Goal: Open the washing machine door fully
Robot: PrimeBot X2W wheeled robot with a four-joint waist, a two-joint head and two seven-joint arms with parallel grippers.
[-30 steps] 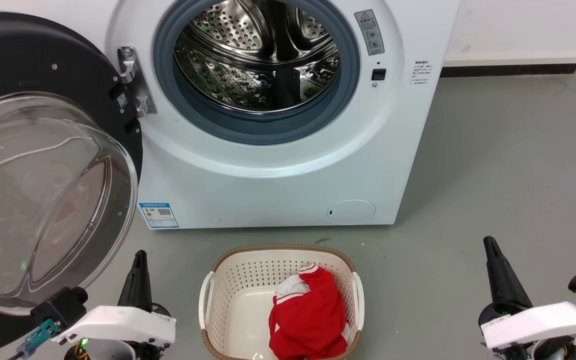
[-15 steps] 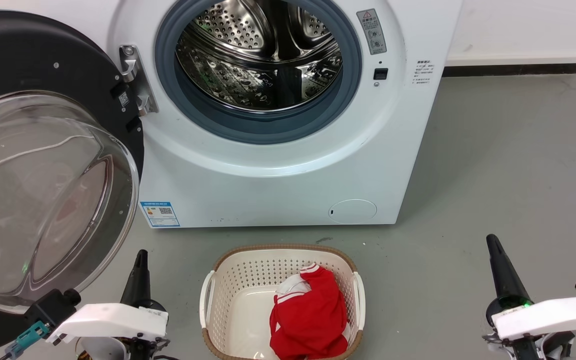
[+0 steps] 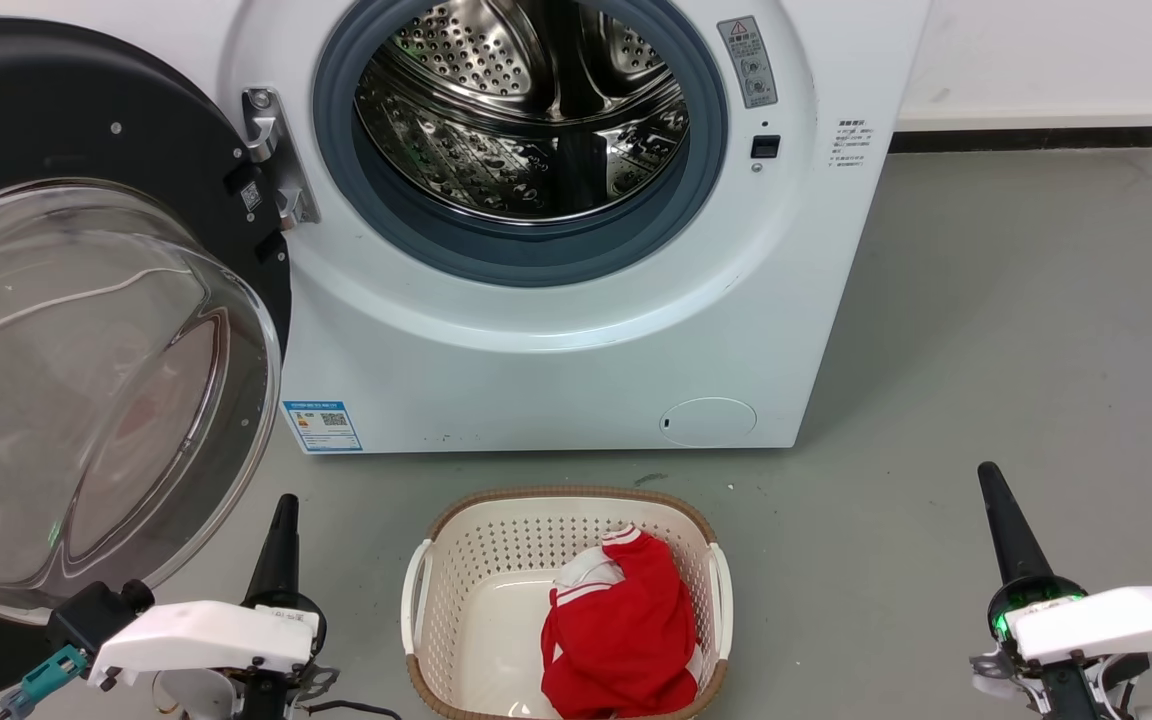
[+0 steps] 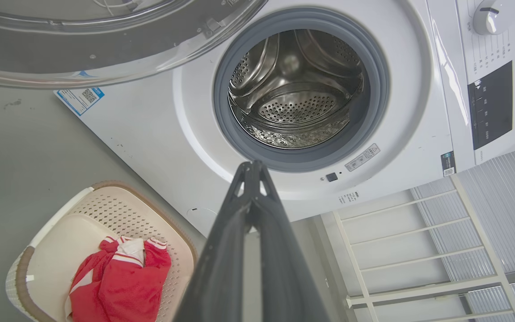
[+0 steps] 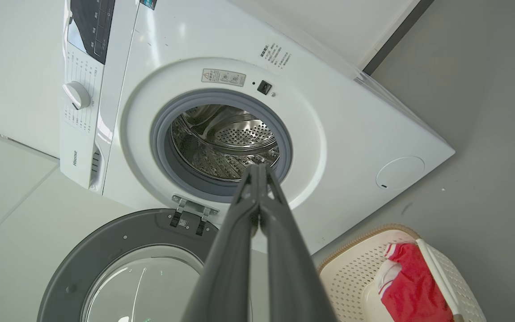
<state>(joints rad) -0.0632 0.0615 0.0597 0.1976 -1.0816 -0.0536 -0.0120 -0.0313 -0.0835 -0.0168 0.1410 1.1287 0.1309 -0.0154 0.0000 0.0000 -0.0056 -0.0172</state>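
Both clenched empty, left pincer (image 3: 285, 502) and right pincer (image 3: 987, 470) hardly shifted since before, black-rimmed round glass door (image 3: 86, 330) unchanged, wide open.

"Hisense" on washing machine (image 5: 351, 134) front
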